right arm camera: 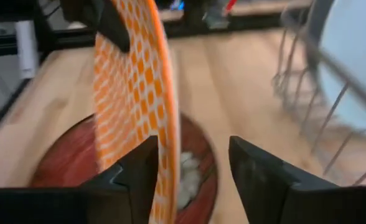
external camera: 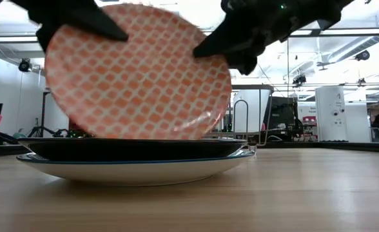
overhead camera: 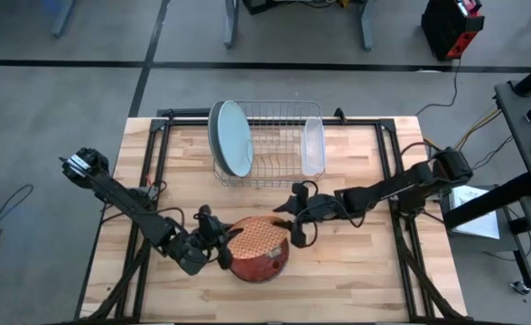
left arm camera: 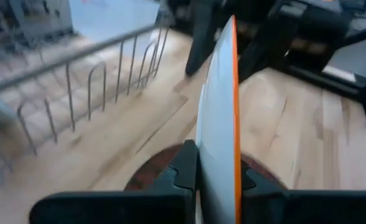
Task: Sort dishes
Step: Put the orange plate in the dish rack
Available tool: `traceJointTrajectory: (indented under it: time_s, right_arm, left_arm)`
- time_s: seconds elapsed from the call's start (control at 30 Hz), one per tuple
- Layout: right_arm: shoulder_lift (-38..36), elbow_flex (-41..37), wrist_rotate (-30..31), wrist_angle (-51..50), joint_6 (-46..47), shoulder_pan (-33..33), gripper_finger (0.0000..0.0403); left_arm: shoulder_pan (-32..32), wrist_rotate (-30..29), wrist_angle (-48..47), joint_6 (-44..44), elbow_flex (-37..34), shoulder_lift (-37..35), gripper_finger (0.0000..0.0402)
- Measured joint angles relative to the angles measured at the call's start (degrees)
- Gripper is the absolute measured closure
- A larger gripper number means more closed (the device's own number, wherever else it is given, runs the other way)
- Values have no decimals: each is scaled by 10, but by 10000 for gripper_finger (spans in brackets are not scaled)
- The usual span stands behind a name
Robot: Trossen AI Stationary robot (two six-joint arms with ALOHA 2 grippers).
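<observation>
Left pincer (overhead camera: 222, 249) clamping tilted orange-and-white plate (overhead camera: 258, 238) — above dark red plate (overhead camera: 264, 264), right pincer (overhead camera: 294, 226) open astride rim

A pale butcher-block wooden table (overhead camera: 356, 280) is sitting under a black metal frame (overhead camera: 153, 135) in the middle of the high view, its planks running side to side. A grey concrete floor (overhead camera: 49, 99) is spreading all around it, with a dark seam line (overhead camera: 67, 63) crossing toward twelve o'clock. Grey metal table legs (overhead camera: 232, 23) are standing at twelve o'clock, and a black-and-red machine (overhead camera: 451, 23) is resting at one o'clock. White papers (overhead camera: 471, 195) are lying at three o'clock. In the low view, long ceiling strip lights (external camera: 344, 31) are glowing over a bright workshop, and a white cabinet-like unit (external camera: 331, 113) is standing at three o'clock.
</observation>
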Motion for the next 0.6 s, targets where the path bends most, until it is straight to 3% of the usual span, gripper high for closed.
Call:
traceJointTrajectory:
  time_s: [0.17,0.33,0.47,0.6]
  right_arm:
    - [-1,0,-48,12,-35,-1,219]
    - [-1,0,-60,46,-73,0,289]
    - [-14,3,-50,48,-98,-1,381]
    - [-43,20,-44,-15,-135,-4,389]
  left_arm:
    - [0,-16,4,78,43,1,390]
    - [0,-27,3,129,69,1,388]
    - [-1,-46,5,129,78,1,353]
    - [-1,-43,4,132,78,-5,299]
